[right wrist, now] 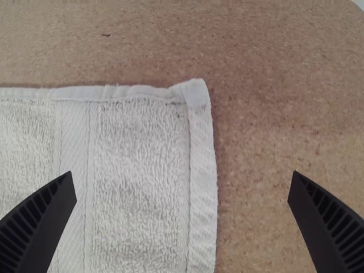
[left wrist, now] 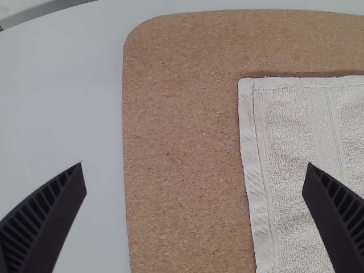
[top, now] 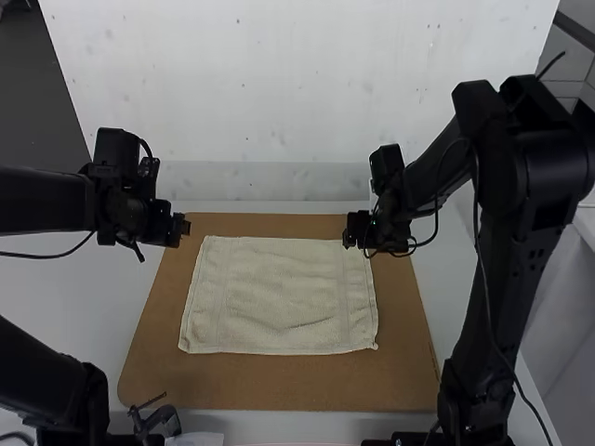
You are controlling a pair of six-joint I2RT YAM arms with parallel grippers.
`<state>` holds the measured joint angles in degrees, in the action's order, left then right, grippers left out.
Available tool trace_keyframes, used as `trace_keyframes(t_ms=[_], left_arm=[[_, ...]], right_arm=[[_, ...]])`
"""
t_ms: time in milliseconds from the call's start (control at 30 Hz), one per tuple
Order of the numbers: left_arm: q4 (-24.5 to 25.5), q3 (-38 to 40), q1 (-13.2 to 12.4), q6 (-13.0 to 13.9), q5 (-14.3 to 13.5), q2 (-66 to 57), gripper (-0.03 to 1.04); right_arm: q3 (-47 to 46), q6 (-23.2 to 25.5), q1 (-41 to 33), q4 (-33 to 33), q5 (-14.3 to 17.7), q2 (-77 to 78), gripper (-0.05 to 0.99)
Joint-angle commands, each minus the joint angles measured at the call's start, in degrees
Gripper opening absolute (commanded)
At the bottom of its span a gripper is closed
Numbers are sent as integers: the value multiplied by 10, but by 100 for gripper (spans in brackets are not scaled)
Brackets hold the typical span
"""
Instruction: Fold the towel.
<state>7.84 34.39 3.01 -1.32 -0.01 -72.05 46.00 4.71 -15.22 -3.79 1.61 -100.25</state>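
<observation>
Terry towel [top: 279, 293], pale, lies spread flat and unfolded on the cork board [top: 279, 383], roughly squared to it, with board exposed on every side. Handling assessment: light, soft and limp; not fragile, and the looped pile should give good grip. It will probably sag between holding points, so two grips are advised for any lift. Shallow wrinkles show toward the near edge; these may carry into the fold unless drawn out.

Left gripper [left wrist: 196, 166]: fingers wide apart, nothing held, beside the far left corner. Right gripper [right wrist: 182, 176]: fingers likewise wide apart, nothing held, at the far right corner.

Woven band [right wrist: 74, 159]: flatter than the pile and parallel to the side edge; judged a less secure hold than the edge itself.

Side hem [right wrist: 202, 187]: thicker and likely stiffer; recommended gripping line.

Far right corner [right wrist: 196, 94]: slightly bulky, a suitable pinch point. Fingertips should close low, beneath the hem, to avoid catching only loops.
</observation>
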Motion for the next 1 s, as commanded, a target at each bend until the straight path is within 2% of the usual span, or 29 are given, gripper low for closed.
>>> trace_keyframes(t_ms=[0,200,300,400,467,600,633,733,800,967], left_arm=[[-5,18,-1,2,-6,9,98],[-6,15,-2,0,-4,10,98],[-12,12,-3,0,-3,8,98],[-19,11,-2,-1,-4,-2,98],[-23,13,0,0,-4,-11,98],[-28,25,2,0,-3,-49,97],[-28,33,3,1,-2,-63,97],[-2,74,2,1,3,-122,95],[7,96,6,-4,4,-158,95],[36,165,35,-8,-1,-239,95]], right_arm=[[40,4,-16,0,27,-32,96],[78,5,-17,14,47,-78,92],[89,5,-18,13,67,-105,90],[107,7,-18,19,67,-133,90],[116,9,-19,30,67,-146,79],[119,11,-25,31,81,-169,42],[120,11,-26,30,93,-170,30],[120,12,-29,32,106,-171,4],[121,12,-29,38,109,-171,2],[120,12,-29,44,109,-169,1]])
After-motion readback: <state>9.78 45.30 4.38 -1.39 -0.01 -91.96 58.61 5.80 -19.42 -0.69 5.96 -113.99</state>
